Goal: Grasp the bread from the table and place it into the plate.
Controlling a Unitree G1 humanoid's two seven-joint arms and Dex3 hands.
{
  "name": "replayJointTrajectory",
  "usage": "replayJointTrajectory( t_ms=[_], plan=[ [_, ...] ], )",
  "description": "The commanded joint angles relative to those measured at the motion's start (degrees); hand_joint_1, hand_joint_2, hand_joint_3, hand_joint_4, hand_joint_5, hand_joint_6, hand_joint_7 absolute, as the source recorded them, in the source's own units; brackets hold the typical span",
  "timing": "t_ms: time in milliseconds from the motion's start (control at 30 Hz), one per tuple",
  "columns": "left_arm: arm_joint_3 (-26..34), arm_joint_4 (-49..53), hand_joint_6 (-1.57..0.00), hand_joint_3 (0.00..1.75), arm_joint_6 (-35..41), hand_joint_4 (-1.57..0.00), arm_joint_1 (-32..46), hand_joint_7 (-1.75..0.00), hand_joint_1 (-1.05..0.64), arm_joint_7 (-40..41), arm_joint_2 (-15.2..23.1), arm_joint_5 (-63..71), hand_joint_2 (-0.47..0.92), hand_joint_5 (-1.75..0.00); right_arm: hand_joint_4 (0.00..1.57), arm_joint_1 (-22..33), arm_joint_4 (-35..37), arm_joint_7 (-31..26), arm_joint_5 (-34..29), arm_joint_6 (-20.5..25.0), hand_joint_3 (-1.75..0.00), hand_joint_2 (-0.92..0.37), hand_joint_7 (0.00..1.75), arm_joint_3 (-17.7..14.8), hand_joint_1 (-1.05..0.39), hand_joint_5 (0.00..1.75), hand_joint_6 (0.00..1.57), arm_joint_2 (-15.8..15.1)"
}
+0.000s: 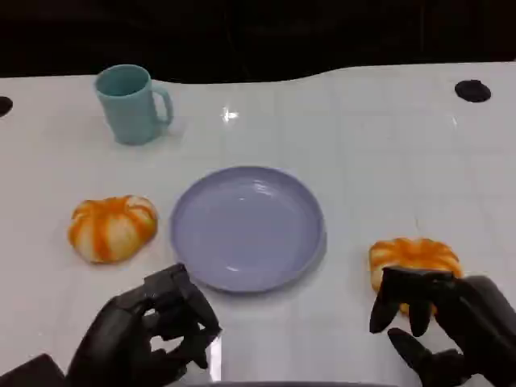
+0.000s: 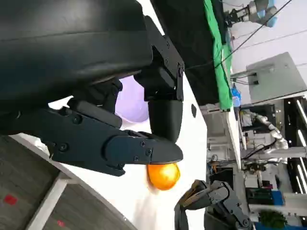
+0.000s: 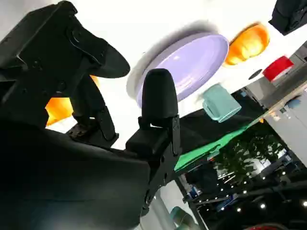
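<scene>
Glossy plate (image 1: 247, 228), perhaps plastic; smooth, shiny white table (image 1: 379, 161).

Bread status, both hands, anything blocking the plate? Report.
Left hand closed, holding nothing. Right hand nearly closed, fingers over right bread, no grip yet. Plate bare; second bread to its left. Path looks unobstructed.

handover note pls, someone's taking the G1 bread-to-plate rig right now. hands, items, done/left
Right hand: nearly closed, fingers just over the near edge of the right bread; not gripping it yet.
Left hand: holding nothing, fingers loosely curled, near the table edge below the plate.
Plate sits mid-table, nothing on it. Second bread lies to its left, untouched. Teal mug at the back left, not involved.
Done: nothing yet.
Left: reach the right bread, close on it, lift, carry to the plate, release.
</scene>
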Motion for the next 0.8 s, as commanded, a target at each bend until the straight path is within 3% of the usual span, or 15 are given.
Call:
replayJointTrajectory(
  t_ms=[33, 800],
  plan=[
    [0.5, 0.7, -0.58, 0.31, -0.7, -0.69, -0.3, -1.59, -0.51, -0.1, 0.8, -0.1, 0.92, -1.75, 0.77, -0.5, 0.6, -0.5, 0.2, -0.5, -1.33, -0.2, 1.4, -0.3, 0.0, 1.73, 0.69, -0.5],
    [0.7, 0.9, -0.58, 0.31, -0.7, -0.67, -0.4, -1.58, -0.53, 0.1, 0.8, 0.0, 0.92, -1.75, 0.79, -0.8, 0.7, -0.3, 0.7, -1.2, -1.3, -0.2, 1.33, -0.4, 0.0, 1.69, 0.73, -0.4]
  ],
)
